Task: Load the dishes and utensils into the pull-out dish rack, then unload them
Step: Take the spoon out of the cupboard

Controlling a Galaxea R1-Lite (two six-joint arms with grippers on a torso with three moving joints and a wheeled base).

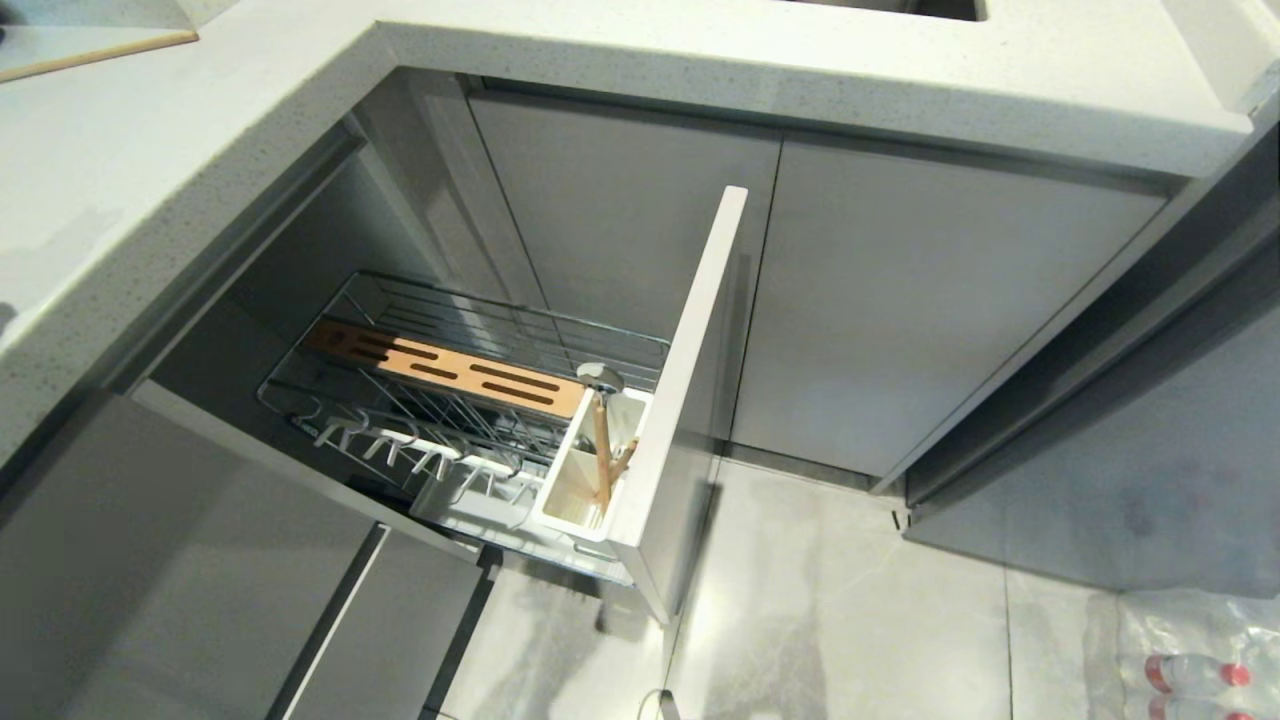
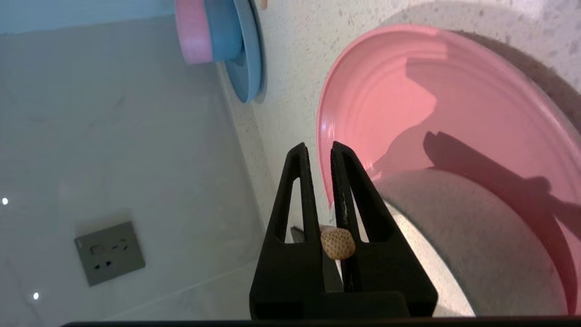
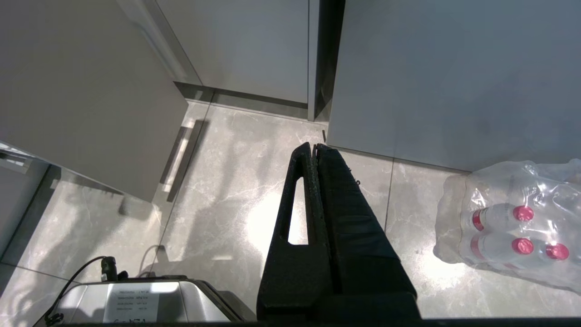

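Left end effector (image 2: 320,152) clamped on small speckled tan item, over table (image 2: 295,54). Thin item: it may pivot, slip, or clip blue plate (image 2: 247,54). Rack (image 1: 420,400) pulled out, chopsticks (image 1: 603,450) in cup. Right end effector (image 3: 314,147) together, idle above floor.

Pink plate (image 2: 454,113) cut off at frame edge; gripped thing (image 2: 337,243) unidentifiable.

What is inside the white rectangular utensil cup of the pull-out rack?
In the white rectangular utensil cup stand the light-wood chopsticks, and a shiny metal spoon shows at its far end. The cup's walls hide their lower ends and its bottom.
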